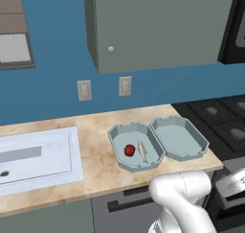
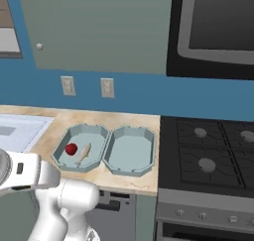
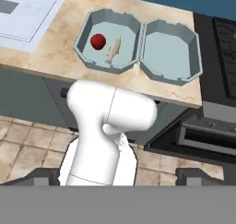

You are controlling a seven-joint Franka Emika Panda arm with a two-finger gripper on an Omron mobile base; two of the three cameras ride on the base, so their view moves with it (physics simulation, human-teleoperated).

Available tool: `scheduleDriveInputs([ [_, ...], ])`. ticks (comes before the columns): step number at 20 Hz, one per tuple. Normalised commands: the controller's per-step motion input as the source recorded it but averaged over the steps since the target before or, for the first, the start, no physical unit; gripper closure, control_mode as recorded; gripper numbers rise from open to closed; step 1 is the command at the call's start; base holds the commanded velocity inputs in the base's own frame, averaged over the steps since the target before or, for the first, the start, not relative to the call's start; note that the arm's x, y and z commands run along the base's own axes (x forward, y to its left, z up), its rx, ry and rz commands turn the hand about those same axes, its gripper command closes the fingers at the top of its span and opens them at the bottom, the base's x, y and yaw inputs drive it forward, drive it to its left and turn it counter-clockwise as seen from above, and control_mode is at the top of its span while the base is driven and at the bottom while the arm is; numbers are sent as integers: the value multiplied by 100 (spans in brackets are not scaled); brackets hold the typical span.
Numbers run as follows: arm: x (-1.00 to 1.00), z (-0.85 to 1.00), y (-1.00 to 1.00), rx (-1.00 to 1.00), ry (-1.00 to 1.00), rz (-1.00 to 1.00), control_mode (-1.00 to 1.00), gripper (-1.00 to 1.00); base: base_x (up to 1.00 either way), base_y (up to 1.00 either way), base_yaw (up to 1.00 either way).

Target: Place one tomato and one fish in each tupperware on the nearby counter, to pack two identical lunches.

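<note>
Arm folded low before the counter [image 1: 100,169]; gripper [image 3: 118,176] pulled back — jaws wide, empty.

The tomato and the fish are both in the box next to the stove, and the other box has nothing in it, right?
Not quite. In the left base view the tomato and fish lie in the tupperware nearer the sink; the tupperware next to the stove has nothing in it.

Arm [image 1: 184,198] casing is glossy white, rounded and bulbous. White joint sections between links. Finger tips [image 3: 44,176] dark grey.
</note>
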Motion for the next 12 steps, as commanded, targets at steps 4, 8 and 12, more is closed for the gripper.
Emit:
scheduleDriveInputs([
  [4, 0, 0, 0, 0, 0, 0, 100, -100, -99, 3, 0],
  [8, 0, 0, 0, 0, 0, 0, 100, -100, -100, -14, -1],
  [12, 0, 0, 0, 0, 0, 0, 100, -100, -100, -67, -13],
])
